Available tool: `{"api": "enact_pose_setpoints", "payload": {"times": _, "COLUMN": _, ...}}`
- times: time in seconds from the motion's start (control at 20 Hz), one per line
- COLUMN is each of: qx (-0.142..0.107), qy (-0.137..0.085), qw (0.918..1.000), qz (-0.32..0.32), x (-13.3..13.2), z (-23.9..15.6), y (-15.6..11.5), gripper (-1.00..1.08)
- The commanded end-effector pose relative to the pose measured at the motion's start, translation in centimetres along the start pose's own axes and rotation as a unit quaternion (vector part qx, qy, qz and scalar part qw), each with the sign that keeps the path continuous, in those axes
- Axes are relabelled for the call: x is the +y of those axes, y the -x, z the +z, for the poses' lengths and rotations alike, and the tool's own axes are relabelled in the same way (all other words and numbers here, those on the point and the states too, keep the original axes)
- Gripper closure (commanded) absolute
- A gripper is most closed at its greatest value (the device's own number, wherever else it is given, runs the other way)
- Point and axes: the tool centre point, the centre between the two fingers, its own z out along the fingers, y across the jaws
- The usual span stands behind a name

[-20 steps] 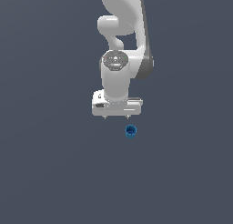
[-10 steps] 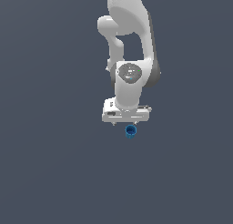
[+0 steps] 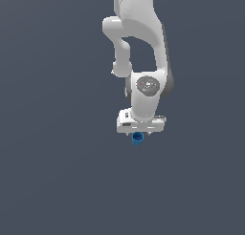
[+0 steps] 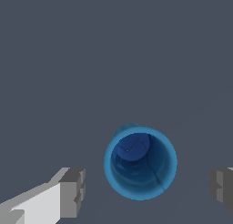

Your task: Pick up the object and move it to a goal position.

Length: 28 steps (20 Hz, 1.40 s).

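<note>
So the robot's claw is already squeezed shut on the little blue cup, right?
Not quite. The wrist view shows the gripper open: its fingers stand apart on either side of the blue cup, with a gap at each side, not touching it.

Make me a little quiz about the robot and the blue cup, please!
1. True or false: the fingers are already squeezing the blue cup.
2. Which way does the cup sit? A) upright, mouth open to the wrist camera B) tipped on its side C) upside down
3. Fill in: in the exterior view, the cup peeks out just below the white ____.

Key:
1. False. The wrist view shows a gap on each side of the cup, so the gripper is open around it.
2. A. You look straight down into it.
3. gripper.
</note>
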Motion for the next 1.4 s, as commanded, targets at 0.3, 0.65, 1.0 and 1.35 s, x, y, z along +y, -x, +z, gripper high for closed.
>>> {"api": "enact_pose_setpoints", "payload": {"times": 0.3, "qx": 0.001, "qy": 0.0, "qw": 1.0, "qz": 0.001, "x": 0.0, "z": 1.9, "y": 0.0, "gripper": -0.92}}
{"api": "enact_pose_setpoints", "payload": {"times": 0.65, "qx": 0.002, "qy": 0.0, "qw": 1.0, "qz": 0.001, "x": 0.0, "z": 4.9, "y": 0.0, "gripper": -0.92}}
{"api": "enact_pose_setpoints", "payload": {"times": 1.0, "qx": 0.002, "qy": 0.0, "qw": 1.0, "qz": 0.001, "x": -0.1, "z": 5.1, "y": -0.1, "gripper": 1.08}}
{"api": "enact_pose_setpoints", "payload": {"times": 1.35, "qx": 0.002, "qy": 0.0, "qw": 1.0, "qz": 0.001, "x": -0.1, "z": 5.0, "y": -0.1, "gripper": 1.08}}
